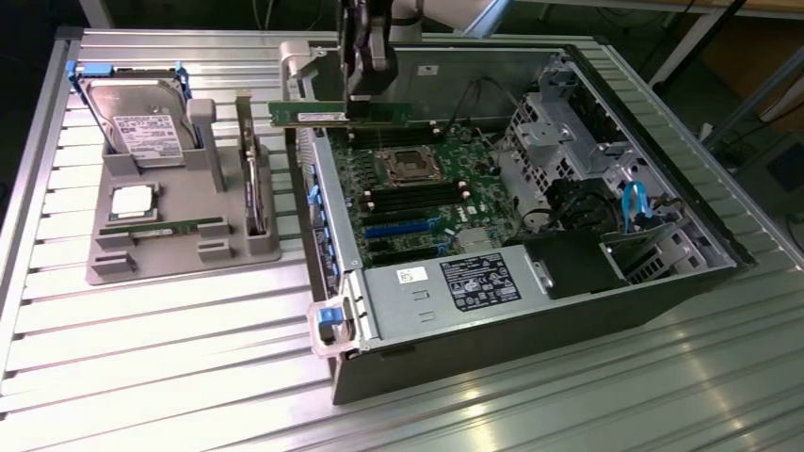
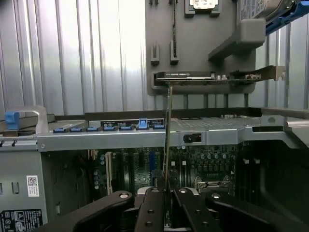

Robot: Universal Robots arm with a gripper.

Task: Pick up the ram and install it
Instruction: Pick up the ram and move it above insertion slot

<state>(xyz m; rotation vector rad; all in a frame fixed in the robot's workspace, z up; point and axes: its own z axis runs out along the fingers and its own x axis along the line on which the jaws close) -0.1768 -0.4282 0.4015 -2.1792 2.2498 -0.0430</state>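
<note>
The ram [image 1: 337, 114] is a long green stick held level above the far end of the open computer case [image 1: 503, 311]. My gripper [image 1: 364, 94] comes down from above and is shut on the ram's upper edge near its middle. In the wrist view the ram [image 2: 167, 130] shows edge-on as a thin strip rising from between my gripper [image 2: 166, 203] and its black fingers [image 2: 149, 208]. The motherboard [image 1: 415, 188] with its dark memory slots lies below and nearer than the stick. The ram hangs clear of the board.
A grey fixture tray [image 1: 176, 254] on the exterior view's left holds a hard drive [image 1: 145, 118], a square processor chip [image 1: 132, 202], another green stick [image 1: 164, 228] and an upright card [image 1: 255, 184]. The case's side wall [image 2: 111, 137] and drive cages [image 1: 566, 122] border the motherboard.
</note>
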